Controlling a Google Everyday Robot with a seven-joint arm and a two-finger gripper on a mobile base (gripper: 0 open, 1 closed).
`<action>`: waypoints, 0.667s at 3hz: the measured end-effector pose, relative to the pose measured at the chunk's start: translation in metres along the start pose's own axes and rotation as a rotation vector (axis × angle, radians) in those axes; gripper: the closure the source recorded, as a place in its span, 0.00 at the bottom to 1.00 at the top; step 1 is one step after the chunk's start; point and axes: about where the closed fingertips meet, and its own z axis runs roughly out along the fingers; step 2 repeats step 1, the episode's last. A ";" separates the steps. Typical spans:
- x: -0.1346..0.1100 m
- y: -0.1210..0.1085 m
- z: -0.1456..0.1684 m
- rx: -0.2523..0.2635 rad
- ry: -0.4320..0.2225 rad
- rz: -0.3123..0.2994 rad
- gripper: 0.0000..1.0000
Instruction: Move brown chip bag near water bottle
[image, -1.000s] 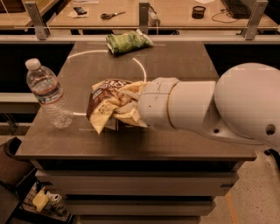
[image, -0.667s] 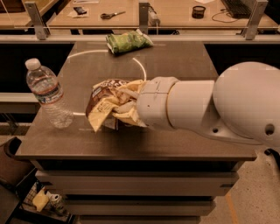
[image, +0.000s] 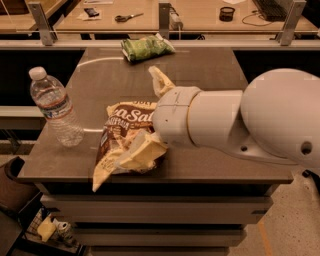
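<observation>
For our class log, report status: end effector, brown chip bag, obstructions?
End effector open, over brown chip bag. Bag lying beside water bottle, not touching. Nothing between them.

Green chip bag (image: 146, 48) on the table (image: 210, 75), scissors (image: 127, 17) beyond it

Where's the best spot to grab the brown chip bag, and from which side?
Pinch across the crumpled middle of the brown chip bag, coming from above on its right. It lies flat with raised folds there, and the water bottle stands close on its left. The gripper is open over that part.
</observation>
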 end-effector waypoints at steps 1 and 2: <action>0.000 0.000 0.000 0.000 0.000 0.000 0.00; 0.000 0.000 0.000 0.000 0.000 0.000 0.00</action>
